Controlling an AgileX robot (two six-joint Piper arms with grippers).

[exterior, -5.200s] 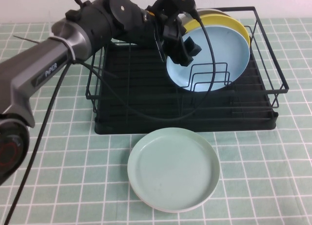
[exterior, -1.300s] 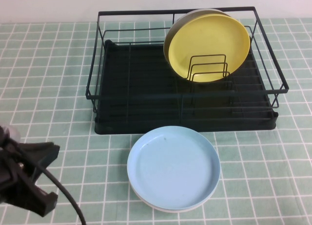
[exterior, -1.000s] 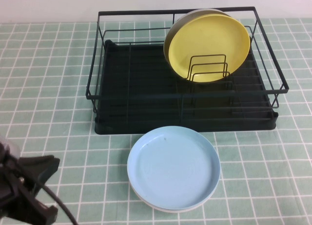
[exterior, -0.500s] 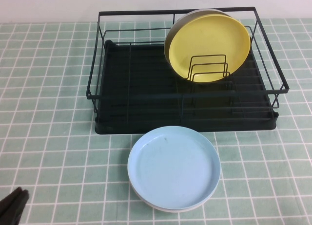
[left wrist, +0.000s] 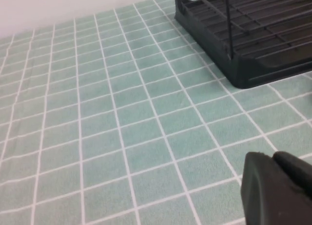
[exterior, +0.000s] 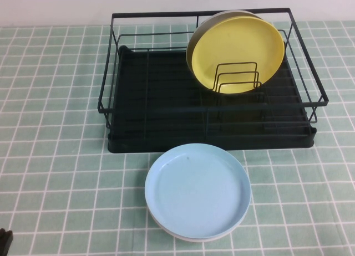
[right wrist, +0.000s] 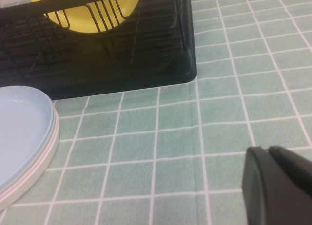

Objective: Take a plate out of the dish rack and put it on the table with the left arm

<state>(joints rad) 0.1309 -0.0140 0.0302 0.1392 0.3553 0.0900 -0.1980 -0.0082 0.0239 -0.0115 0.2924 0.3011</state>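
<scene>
One plate (exterior: pixel 197 197), light sky-blue, lies flat on the table (exterior: pixel 55 156), stacked directly on a pale plate (exterior: pixel 166 229) of which only the lower rim shows. The stack sits just in front of the dish rack (exterior: pixel 211 109), near its front edge but apart from it. A yellow plate (exterior: pixel 236 51) stands upright in the wire dividers at the rack's rear right, with another plate's rim visible behind it.

The left gripper (left wrist: pixel 275 188) is held low over bare tiles on the robot's left, well apart from the plate; in the high view only a small dark piece shows at the lower-left corner. Its fingers are closed, holding nothing.

The right gripper (right wrist: pixel 278 183) is held low over the tiles near the rack's front right corner, to the right of the stack. Its fingers are likewise closed.
</scene>
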